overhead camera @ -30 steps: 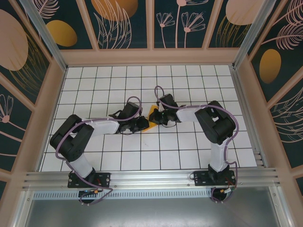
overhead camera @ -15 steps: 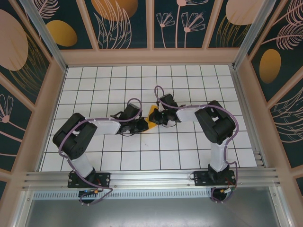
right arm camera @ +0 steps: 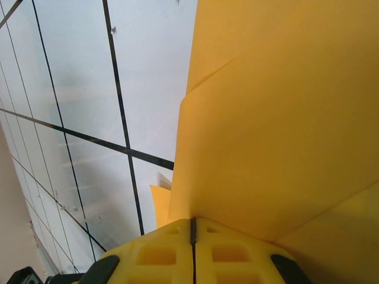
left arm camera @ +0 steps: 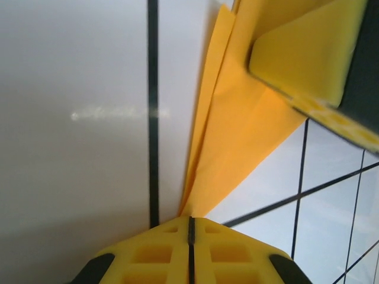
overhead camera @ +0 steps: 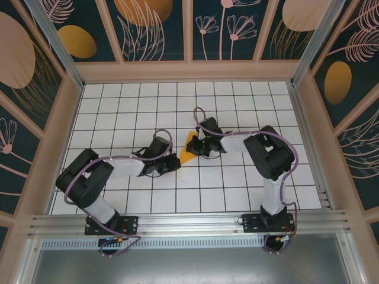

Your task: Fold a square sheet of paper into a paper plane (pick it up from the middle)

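Folded orange paper [overhead camera: 188,149] between left jaws and right jaws, on grid table [overhead camera: 237,189].

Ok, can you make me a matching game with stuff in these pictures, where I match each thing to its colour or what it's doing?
Things:
1. folded paper
2. table
3. left gripper
4. wall panel

Descriptions:
A. white with black grid lines
B. shut, pinching the paper's tip
C. dark, with flower drawings
D. orange-yellow, thin and creased

Pairs: 1-D, 2-A, 3-B, 4-C
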You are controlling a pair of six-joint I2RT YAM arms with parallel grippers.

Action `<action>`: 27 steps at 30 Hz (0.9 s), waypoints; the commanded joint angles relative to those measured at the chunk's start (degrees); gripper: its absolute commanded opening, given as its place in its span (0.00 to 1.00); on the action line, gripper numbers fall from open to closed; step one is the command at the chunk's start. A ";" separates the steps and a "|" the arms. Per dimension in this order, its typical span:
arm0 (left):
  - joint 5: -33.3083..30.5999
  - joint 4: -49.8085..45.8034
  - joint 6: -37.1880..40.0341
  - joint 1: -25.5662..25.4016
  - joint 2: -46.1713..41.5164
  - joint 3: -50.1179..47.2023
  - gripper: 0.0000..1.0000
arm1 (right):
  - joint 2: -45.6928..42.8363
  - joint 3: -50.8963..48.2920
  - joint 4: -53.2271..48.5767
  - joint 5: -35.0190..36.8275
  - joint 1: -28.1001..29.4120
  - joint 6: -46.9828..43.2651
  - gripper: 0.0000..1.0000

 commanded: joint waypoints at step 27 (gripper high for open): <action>-4.26 7.93 -6.66 -0.26 5.45 0.86 0.04 | 2.70 0.11 -2.99 2.57 -0.20 -0.48 0.05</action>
